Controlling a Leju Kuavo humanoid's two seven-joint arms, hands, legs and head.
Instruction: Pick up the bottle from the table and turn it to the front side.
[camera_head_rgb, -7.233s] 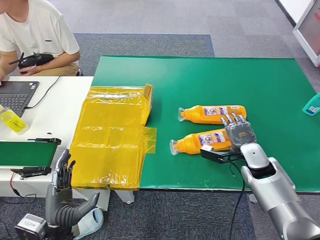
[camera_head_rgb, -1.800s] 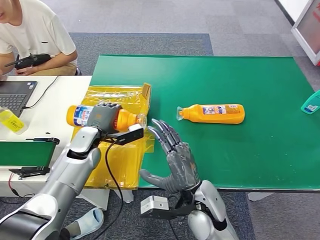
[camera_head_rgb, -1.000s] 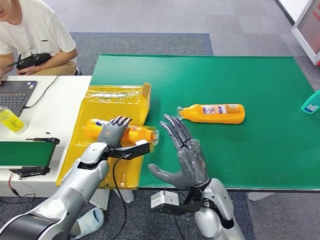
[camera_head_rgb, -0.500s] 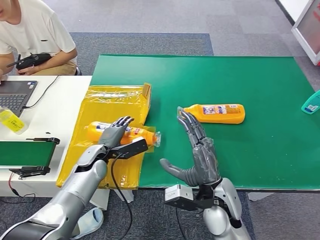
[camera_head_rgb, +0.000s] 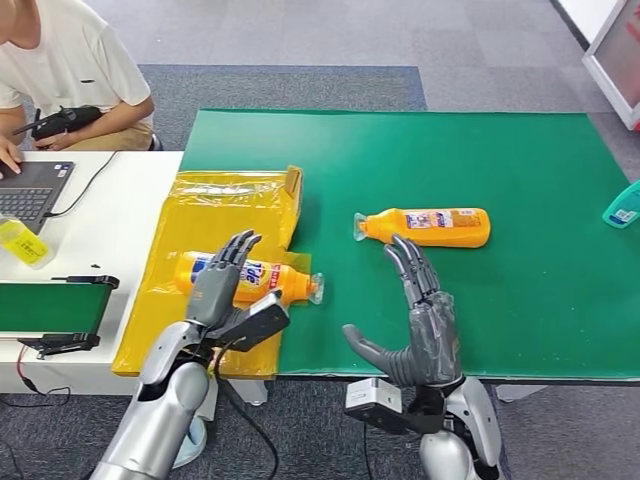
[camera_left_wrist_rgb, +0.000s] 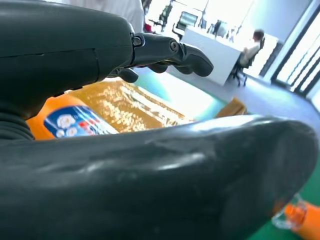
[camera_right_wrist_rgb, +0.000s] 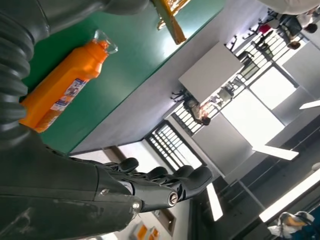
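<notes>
An orange bottle (camera_head_rgb: 266, 281) with a blue and red label lies on its side on the yellow plastic sheet (camera_head_rgb: 219, 218), its clear cap pointing right onto the green mat (camera_head_rgb: 528, 170). My left hand (camera_head_rgb: 217, 290) hovers just in front of it, fingers spread, holding nothing; the bottle (camera_left_wrist_rgb: 71, 121) shows under the fingers in the left wrist view. A second orange bottle (camera_head_rgb: 424, 227) lies on the green mat, cap to the left. My right hand (camera_head_rgb: 420, 320) stands open and upright near the mat's front edge, below that bottle (camera_right_wrist_rgb: 60, 85).
A person in a white shirt (camera_head_rgb: 72, 60) sits at the back left by a laptop (camera_head_rgb: 34, 190) on the white table (camera_head_rgb: 113, 225). A small green conveyor (camera_head_rgb: 53, 305) sits at the left front. A teal object (camera_head_rgb: 625, 208) lies at the mat's right edge.
My left hand let go of the bottle on the yellow sheet and drew back toward me. My right hand moved to the right along the mat's front edge, still open.
</notes>
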